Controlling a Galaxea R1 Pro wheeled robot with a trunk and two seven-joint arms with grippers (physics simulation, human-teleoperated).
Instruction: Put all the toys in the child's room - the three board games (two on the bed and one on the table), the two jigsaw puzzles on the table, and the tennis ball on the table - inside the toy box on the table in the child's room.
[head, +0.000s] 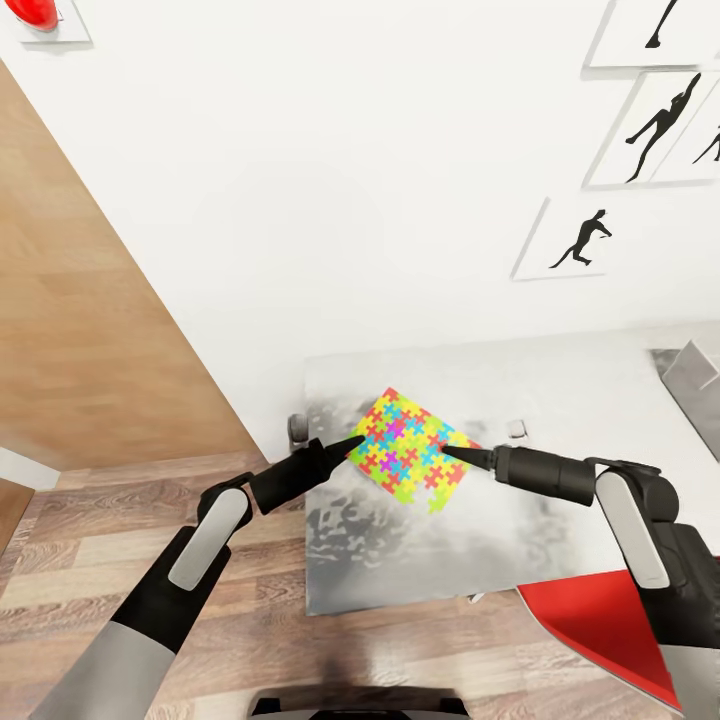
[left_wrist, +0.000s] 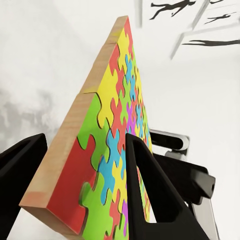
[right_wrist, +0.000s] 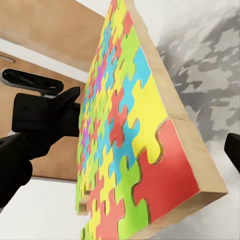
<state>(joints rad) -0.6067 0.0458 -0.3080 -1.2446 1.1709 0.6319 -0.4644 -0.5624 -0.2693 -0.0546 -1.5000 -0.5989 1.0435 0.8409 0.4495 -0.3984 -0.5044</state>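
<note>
Room: white wall (head: 330, 200) showing black silhouette pictures (head: 585, 240) at upper right; wood plank floor (head: 90, 560) running below, a wooden panel (head: 90, 330) standing at the left.
Tabletop (head: 560, 380): light grey with mottled patches, lying ahead of both arms.
Jigsaw puzzle (head: 410, 448): multicoloured square with a wood-coloured edge, being held tilted over the tabletop, between the two arms.
Left end effector (head: 352, 443): reaching in from the left; dark fingers (left_wrist: 150, 190) straddling the puzzle's edge, one on each face, closed on it.
Right end effector (head: 455, 452): reaching in from the right, its tip meeting the puzzle's opposite edge; whether its fingers are clamping cannot be told.
Surroundings: grey bin (head: 695, 385) corner showing at far right; a red object (head: 610, 625) lying low beside the right arm; a red item (head: 35, 12) sitting at top left.
Obstructions: puzzle blocking much of both wrist views.
</note>
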